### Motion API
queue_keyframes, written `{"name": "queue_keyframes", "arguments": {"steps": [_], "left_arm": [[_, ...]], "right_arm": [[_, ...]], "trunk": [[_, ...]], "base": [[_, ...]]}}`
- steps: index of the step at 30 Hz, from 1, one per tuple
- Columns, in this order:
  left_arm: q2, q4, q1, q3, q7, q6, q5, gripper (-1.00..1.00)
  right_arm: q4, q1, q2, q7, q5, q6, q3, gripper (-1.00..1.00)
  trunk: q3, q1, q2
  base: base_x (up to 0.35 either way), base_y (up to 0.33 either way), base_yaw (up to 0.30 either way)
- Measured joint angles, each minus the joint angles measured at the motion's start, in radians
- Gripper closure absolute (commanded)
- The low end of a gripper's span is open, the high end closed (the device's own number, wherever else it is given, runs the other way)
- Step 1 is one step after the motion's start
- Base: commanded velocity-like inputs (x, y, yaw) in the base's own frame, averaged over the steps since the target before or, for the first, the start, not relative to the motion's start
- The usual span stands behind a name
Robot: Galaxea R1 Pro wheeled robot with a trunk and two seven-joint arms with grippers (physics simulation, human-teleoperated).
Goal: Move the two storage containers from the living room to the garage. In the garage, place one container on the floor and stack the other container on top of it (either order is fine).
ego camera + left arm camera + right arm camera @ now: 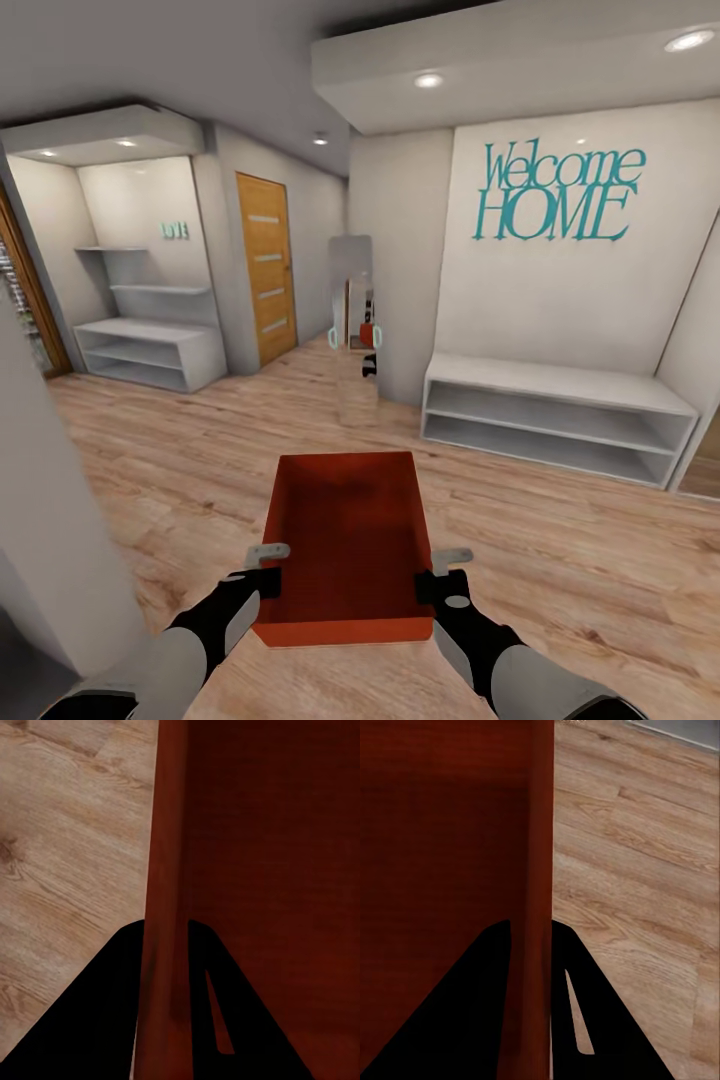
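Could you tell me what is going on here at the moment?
The robot is carrying one red-orange storage bin in front of itself with both arms. The left gripper is clamped over the bin's left wall and the right gripper over its right wall, one finger inside and one outside each. The bin is empty and held above a pale wood floor, in an entry area with white shelves, a "Welcome HOME" sign and an orange door.

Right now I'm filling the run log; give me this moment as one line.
carry | left hand shut on storage container left wall | right hand shut on right wall | container empty, held over wood floor | facing orange door
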State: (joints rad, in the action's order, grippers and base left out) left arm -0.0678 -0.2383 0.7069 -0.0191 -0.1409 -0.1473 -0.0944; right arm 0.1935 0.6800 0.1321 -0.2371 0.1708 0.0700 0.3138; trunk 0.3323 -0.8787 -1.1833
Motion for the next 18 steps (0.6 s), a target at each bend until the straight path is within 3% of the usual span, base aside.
{"name": "queue_keyframes", "arguments": {"steps": [18], "left_arm": [[0.0, -0.002, 0.0, 0.001, 0.0, 0.0, 0.002, 1.0]], "right_arm": [[0.0, 0.0, 0.0, 0.001, 0.001, 0.002, -0.001, 1.0]], "trunk": [[0.0, 0.0, 0.0]], "base": [[0.322, 0.0, 0.013]]}}
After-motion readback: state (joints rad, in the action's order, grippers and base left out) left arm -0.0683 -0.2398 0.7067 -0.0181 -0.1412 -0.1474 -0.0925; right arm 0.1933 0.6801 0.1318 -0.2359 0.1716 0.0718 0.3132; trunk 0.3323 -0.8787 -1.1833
